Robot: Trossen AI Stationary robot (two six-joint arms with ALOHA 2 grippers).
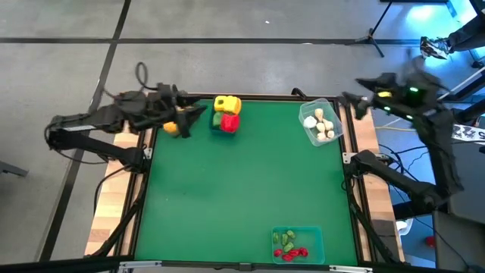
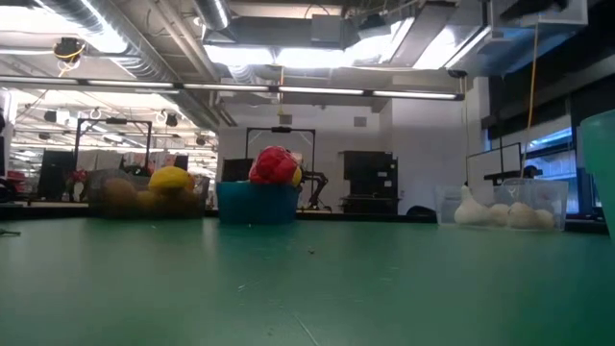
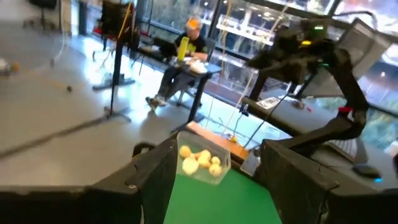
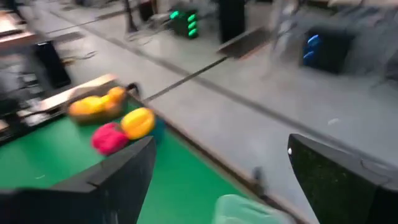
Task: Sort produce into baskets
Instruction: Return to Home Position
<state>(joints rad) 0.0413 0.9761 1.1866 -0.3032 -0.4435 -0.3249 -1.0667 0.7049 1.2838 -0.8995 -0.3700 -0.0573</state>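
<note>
Four bins stand on the green table. A dark grey bin [image 1: 173,127] at the far left holds yellow-orange fruits [image 2: 170,179]. A blue bin [image 1: 226,115] beside it holds yellow, red and green peppers [image 2: 274,166]. A clear bin [image 1: 320,123] at the far right holds white garlic-like pieces [image 3: 199,160]. A teal-green bin [image 1: 297,244] at the near edge holds red and green bits. My left gripper [image 1: 198,112] hangs open and empty above the table's far left, between the grey and blue bins. My right gripper [image 1: 350,102] is open and empty, raised beside the clear bin.
The middle of the green mat [image 1: 242,189] is bare. Wooden side boards [image 1: 114,197] flank the table. A seated person [image 3: 186,50] and a tripod stand [image 3: 115,56] are in the room beyond the table's far edge.
</note>
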